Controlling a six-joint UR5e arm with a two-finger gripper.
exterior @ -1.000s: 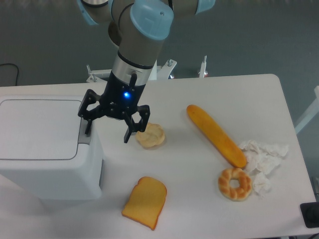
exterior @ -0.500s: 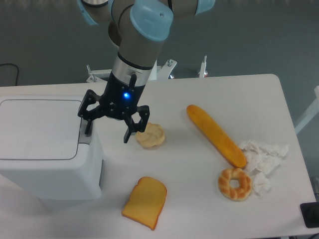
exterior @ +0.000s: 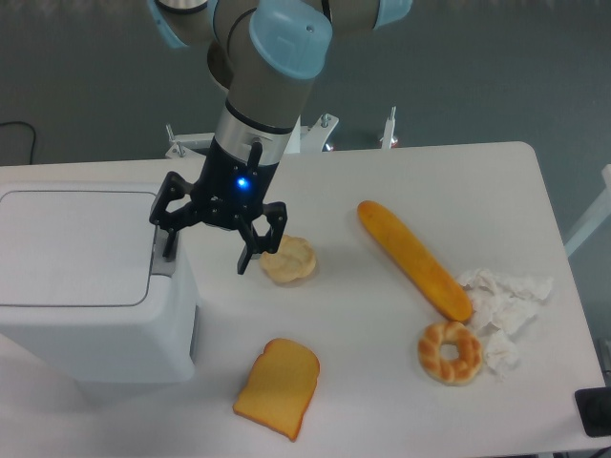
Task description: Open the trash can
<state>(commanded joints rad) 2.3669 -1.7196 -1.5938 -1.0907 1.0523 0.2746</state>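
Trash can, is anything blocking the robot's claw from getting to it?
Nothing visible is in the way. The gripper hangs open right at the trash can, one finger over its grey button tab. The round bun lies on the gripper's other side, away from the can.

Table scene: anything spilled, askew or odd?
Only the crumpled white tissue at the right edge stands out, bunched loosely against the bagel and the baguette tip. The trash can sits upright, lid closed; the open gripper hovers at its right edge.
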